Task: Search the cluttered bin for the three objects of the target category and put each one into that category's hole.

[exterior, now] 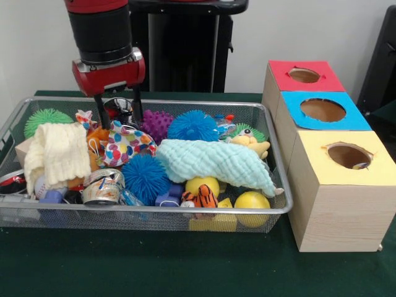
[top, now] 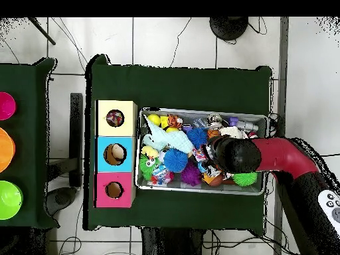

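The wire mesh bin point(exterior: 281, 185) holds a heap of toys. A crumpled white polka-dot wrapper point(exterior: 124, 143) lies left of centre, between an orange toy and a blue spiky ball. My gripper point(exterior: 118, 114) is open and empty, its two black fingers point(exterior: 99, 116) reaching down just behind the wrapper's top edge. A purple spiky ball point(exterior: 224, 125) shows at the back, behind the blue ball. The yellow-topped box's hole point(exterior: 348, 155) is at the right; in the overhead view this hole point(top: 115, 118) shows something coloured inside. In the overhead view my arm point(top: 236, 154) hides the gripper.
A pale blue cloth point(exterior: 213, 162) and a cream cloth point(exterior: 57, 151) lie over the heap. Spiky balls point(exterior: 146, 177), a dented can point(exterior: 102, 187) and yellow balls point(exterior: 252, 203) surround the wrapper. Blue-topped point(exterior: 323, 110) and red-topped point(exterior: 304, 75) boxes stand behind the yellow one.
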Motion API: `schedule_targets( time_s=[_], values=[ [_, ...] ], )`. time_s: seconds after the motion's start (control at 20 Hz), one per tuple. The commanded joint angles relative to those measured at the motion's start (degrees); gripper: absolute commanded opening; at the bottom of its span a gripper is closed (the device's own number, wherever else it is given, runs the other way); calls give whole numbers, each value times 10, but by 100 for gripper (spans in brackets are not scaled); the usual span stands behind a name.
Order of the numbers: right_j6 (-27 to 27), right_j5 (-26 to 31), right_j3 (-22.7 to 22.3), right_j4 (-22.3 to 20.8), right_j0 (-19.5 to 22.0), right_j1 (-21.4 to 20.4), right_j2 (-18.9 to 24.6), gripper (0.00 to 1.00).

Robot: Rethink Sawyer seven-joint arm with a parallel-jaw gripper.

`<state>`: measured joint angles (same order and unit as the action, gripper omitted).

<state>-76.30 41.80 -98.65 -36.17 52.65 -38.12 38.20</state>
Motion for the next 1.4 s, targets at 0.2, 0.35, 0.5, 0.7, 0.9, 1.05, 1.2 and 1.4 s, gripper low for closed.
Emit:
schedule_targets(
  time_s=[0.2,0.35,0.5,0.7,0.9,1.05,1.2,1.4],
  values=[
    [48,-52,-45,-75,-2,35,-12,100],
    [51,-57,-31,-87,2,58,-15,100],
    [52,-66,-18,-99,4,79,-16,100],
    [51,-78,-8,-111,7,100,-19,100],
    [48,-84,-2,-120,9,111,-20,100],
    [54,-79,2,-121,10,112,-17,100],
    [55,-78,5,-124,13,112,-14,100],
    [62,-81,5,-128,22,117,-12,100]
  ],
)
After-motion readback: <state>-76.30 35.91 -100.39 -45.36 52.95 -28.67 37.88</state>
